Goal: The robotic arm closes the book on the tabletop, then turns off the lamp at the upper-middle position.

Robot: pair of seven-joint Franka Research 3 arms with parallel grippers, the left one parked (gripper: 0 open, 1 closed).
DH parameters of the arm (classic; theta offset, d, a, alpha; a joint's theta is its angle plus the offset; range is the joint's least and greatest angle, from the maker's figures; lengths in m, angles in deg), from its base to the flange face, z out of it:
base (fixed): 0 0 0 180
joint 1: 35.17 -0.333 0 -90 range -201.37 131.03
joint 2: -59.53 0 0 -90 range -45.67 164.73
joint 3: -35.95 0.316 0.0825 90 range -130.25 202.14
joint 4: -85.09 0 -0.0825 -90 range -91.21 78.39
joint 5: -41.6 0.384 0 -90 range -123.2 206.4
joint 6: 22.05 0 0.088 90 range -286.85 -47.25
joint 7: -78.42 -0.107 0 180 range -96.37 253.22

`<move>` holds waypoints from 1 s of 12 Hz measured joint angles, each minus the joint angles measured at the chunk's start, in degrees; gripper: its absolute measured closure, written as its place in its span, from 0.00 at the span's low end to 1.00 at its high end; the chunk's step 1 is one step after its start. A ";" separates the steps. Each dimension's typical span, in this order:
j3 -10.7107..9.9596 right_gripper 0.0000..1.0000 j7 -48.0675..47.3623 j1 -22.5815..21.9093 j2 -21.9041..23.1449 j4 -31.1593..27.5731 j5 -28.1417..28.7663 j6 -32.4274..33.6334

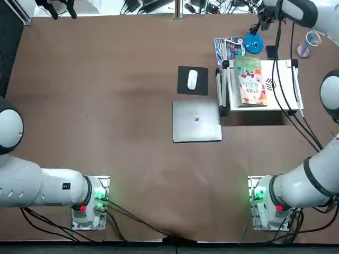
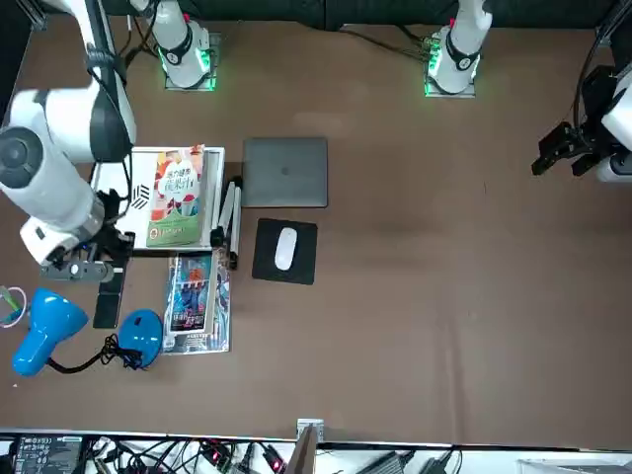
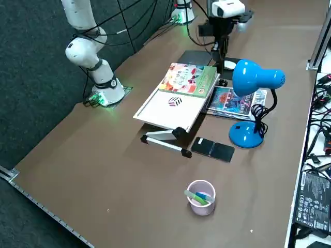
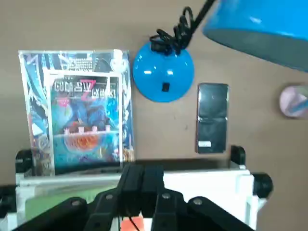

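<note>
The right gripper (image 4: 143,169) is hanging above the far edge of the white stand (image 3: 170,107), its two fingers pressing together with nothing between them. The book (image 1: 251,82) is lying shut, cover up, on the stand's left part, reaching its far edge, so the closing part is looking done. The lamp (image 3: 248,134) is standing beyond the stand, near the tabletop's (image 1: 132,69) far edge and towards its far right corner. Its shade (image 3: 256,77) is showing no glow from its grey underside, though whether the lamp is truly off I cannot tell.

The step in hand is probably drawing back from the lamp. A small black square (image 4: 165,87) is sitting on the blue base, and it is likely serving as the switch. Pressing it well would mean keeping the fingers together as one blunt tip, lining them up over that square, then lowering straight and gently until it gives, and lifting promptly. The shade and bent neck (image 3: 273,98) are rising close by, so the retreat is needing room around them. Pressing off-centre could be tipping or sliding the base towards the leaflet (image 4: 86,115) or black phone (image 4: 212,118) beside it.
</note>
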 joint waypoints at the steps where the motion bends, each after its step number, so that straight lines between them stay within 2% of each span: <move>1: -0.01 0.98 0.00 0.07 1.18 0.04 0.02 1.81; 6: -0.38 0.96 0.06 0.77 7.52 0.13 4.64 10.69; 7: -0.44 0.91 0.51 1.00 8.59 0.25 5.11 12.18; 12: -0.95 0.37 5.62 4.45 12.03 2.90 10.61 20.10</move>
